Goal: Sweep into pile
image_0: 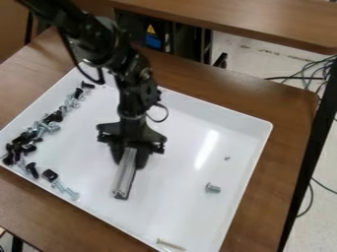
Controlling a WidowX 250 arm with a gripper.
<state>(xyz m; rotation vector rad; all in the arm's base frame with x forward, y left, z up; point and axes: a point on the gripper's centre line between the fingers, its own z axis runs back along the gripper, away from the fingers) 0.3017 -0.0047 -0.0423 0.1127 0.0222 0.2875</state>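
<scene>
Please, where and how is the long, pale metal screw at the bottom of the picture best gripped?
I would grip the long, pale metal screw by its middle, from above, with the jaws closing across its narrow width, because it lies flat, long and slim.

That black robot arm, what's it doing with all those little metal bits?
The robot's gripper is holding a long bar in the white tray, probably to sweep with. Most of the screws and bits lie in a loose band by the tray's left side, while a silver screw sits apart on the right.
</scene>
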